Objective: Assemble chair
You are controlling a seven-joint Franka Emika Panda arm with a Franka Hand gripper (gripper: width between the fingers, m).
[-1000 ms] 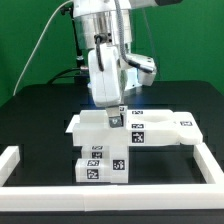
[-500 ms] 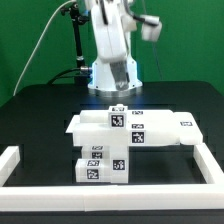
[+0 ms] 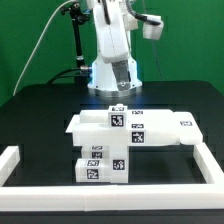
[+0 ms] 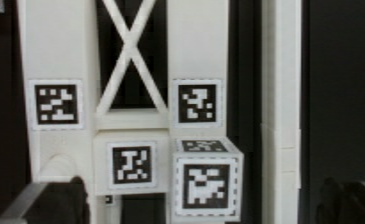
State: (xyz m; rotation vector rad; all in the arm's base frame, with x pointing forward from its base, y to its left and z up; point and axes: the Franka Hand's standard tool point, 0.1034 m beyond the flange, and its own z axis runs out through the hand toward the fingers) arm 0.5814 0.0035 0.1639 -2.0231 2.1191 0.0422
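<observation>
Right now the chair [image 3: 128, 140] sits as a joined cluster of white tagged pieces on the black tabletop [image 3: 40, 115], toward the edge closed off by the low white border rail [image 3: 20, 158]. Its broad flat part runs lengthwise across the tabletop, parallel to that rail, and a blocky part steps down from it toward the rail. The robot arm [image 3: 112, 45] stands at the far side of the tabletop, raised well above the pieces, touching none of them. The wrist view looks almost straight down on tagged panels and one small cube-like block [image 4: 205, 178], so the chair appears to lie directly beneath the gripper [image 4: 179, 205]; the arm has just risen away from it. Only dark, blurred shapes at the corners of the wrist view hint at the fingers [image 4: 46, 198], and in the exterior view they are too small to read. Those shapes sit wide apart, so the fingers are open.
</observation>
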